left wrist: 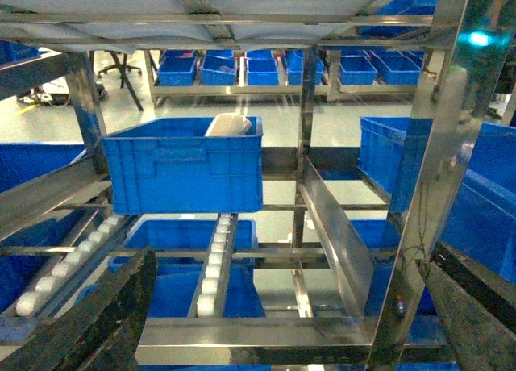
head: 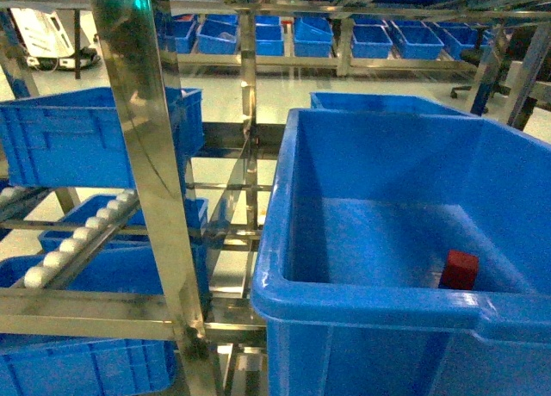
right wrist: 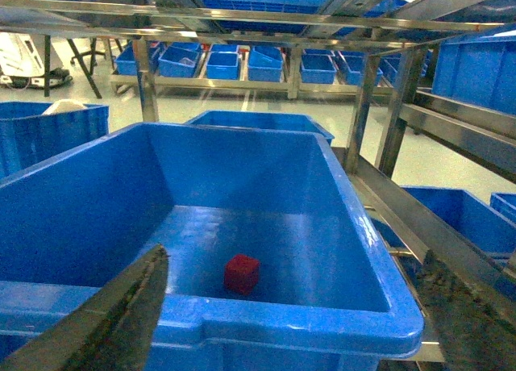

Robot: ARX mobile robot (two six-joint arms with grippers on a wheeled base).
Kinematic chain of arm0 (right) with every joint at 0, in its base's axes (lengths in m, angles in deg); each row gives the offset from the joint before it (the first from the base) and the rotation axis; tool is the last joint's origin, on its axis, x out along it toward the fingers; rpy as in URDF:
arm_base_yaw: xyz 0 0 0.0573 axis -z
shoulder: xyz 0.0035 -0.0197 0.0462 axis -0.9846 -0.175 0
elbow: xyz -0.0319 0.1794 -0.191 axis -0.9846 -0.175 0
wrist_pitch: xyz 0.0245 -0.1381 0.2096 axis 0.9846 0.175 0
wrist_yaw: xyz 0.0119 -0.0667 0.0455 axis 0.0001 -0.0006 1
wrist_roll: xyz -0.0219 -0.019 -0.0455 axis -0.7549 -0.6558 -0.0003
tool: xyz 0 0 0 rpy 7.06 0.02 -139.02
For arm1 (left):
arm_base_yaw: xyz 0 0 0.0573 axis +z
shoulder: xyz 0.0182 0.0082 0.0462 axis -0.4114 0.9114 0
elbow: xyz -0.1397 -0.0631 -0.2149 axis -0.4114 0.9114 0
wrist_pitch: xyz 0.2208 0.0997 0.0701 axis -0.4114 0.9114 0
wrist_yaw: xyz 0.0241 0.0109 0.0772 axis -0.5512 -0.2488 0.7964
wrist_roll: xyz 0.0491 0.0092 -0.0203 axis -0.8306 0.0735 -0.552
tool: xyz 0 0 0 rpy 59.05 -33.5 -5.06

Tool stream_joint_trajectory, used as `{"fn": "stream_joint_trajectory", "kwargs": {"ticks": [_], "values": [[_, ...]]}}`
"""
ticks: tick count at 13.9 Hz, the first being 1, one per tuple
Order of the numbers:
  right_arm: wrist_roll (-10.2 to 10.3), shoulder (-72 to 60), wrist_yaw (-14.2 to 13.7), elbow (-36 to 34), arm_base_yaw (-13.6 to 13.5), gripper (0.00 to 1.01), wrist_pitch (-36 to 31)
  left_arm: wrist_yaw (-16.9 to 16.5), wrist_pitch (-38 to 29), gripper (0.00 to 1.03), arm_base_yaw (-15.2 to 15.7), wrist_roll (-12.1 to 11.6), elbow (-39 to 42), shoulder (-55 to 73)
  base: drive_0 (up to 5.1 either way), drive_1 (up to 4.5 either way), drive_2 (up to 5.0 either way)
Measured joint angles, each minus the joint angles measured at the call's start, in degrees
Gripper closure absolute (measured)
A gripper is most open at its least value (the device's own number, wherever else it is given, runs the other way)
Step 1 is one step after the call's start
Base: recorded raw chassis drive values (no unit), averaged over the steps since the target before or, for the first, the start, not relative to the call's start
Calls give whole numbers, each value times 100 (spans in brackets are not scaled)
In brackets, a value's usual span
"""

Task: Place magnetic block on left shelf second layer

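The magnetic block (head: 458, 269) is a small red cube lying on the floor of a big blue bin (head: 284, 241), near its front wall. In the right wrist view the block (right wrist: 242, 273) sits inside the bin (right wrist: 298, 327), just beyond my right gripper (right wrist: 282, 331), which is open and empty outside the bin's near rim. The left shelf (head: 146, 181) is a shiny steel rack with sloping white roller rails (head: 77, 241). My left gripper (left wrist: 274, 331) is open and empty, facing the shelf's front crossbar (left wrist: 242, 339) and a roller rail (left wrist: 214, 258). Neither gripper shows in the head view.
A blue bin (left wrist: 185, 169) holding a white object (left wrist: 228, 125) rests on a shelf level ahead of the left gripper. More blue bins (head: 77, 138) fill the rack's lower levels and a far rack (head: 310, 39). A steel upright (left wrist: 439, 153) stands on the right.
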Motion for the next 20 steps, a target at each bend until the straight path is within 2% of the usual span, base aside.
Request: {"fn": "stream_joint_trajectory", "kwargs": {"ticks": [1, 20], "values": [[4, 0, 0, 0, 0, 2, 0, 0, 0, 5, 0, 0, 0, 0, 0, 0, 0], [2, 0, 0, 0, 0, 3, 0, 0, 0, 5, 0, 0, 0, 0, 0, 0, 0]]}}
